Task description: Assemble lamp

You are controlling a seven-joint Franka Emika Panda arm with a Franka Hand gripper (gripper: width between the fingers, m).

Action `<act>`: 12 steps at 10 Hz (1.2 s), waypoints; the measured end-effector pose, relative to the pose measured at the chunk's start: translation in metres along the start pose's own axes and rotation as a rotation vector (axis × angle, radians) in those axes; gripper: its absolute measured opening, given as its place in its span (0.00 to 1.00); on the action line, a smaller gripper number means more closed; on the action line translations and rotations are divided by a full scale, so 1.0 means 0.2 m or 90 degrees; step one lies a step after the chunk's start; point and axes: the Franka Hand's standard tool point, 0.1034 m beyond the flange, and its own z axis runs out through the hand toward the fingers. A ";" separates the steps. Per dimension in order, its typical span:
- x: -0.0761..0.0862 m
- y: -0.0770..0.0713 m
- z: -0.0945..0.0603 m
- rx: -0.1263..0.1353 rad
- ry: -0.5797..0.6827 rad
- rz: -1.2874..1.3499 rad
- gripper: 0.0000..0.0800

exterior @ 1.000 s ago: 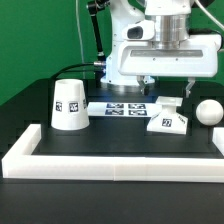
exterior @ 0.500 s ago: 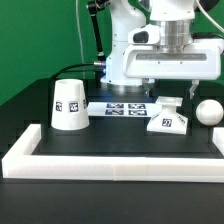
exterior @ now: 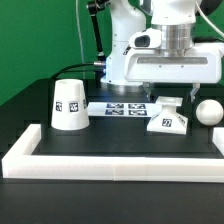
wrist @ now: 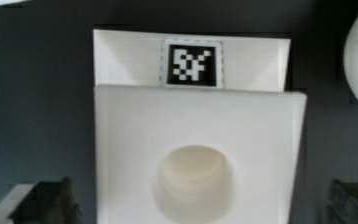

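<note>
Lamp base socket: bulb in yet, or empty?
Empty. In the wrist view the base shows a bare hollow; the bulb sits apart on the table.

Exterior wide, wrist close above shared base point(exterior: 167, 117)

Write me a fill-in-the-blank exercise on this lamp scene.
The hand is over the base block with its jaws ____. The bulb lies to the exterior view's ____ of the base block. The lamp part farthest to the exterior view's left is the cone ____.
Missing words: open; right; shade.
</note>
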 end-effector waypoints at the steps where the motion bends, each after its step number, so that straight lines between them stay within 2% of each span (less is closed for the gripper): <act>1: 0.00 0.00 0.02 0.000 -0.002 0.000 0.87; 4: -0.01 0.00 0.05 -0.001 -0.005 -0.011 0.86; 5: -0.01 0.00 0.05 -0.001 -0.005 -0.012 0.66; 12: -0.01 0.00 0.05 -0.001 -0.005 -0.017 0.67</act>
